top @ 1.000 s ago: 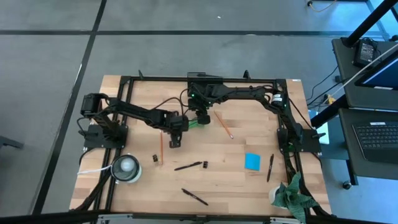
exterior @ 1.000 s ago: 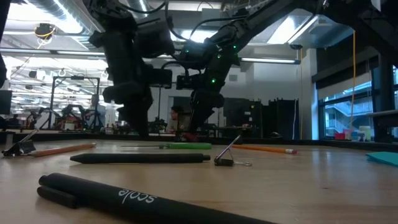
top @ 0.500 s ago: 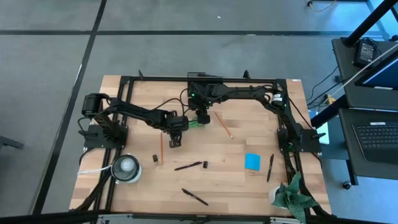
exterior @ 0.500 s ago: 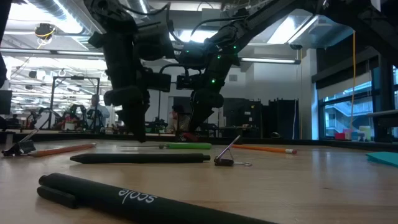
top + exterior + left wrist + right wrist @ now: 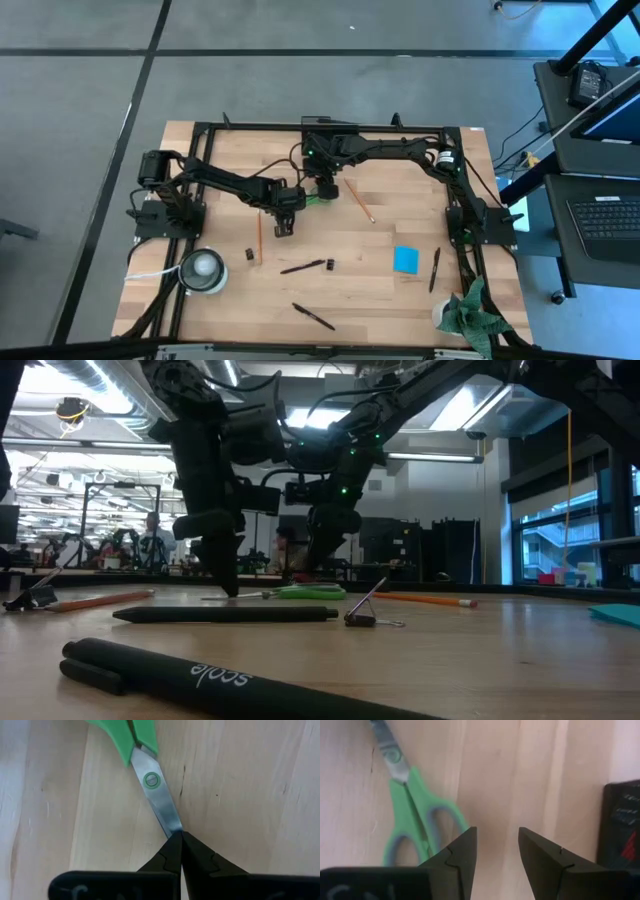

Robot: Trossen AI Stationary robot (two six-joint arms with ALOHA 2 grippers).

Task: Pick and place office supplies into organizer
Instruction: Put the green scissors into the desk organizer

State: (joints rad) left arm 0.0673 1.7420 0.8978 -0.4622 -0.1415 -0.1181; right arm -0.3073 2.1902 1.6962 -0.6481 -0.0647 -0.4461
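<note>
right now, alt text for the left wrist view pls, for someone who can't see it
The left gripper, its dark fingers shut, rests its tips on the blades of green-handled scissors lying flat on the pale wooden table. The closed steel blades run away from the fingertips to a green pivot screw and the start of the green handles.

The left arm reaches from the worktop's left side toward its middle, wrist bent steeply down; the left gripper points at the worktop, jaws pressed together, tips low against the surface; the right arm stretches from the right side along the far edge, elbow folded; the right gripper hangs just beside the left one, jaws parted and holding nothing.
</note>
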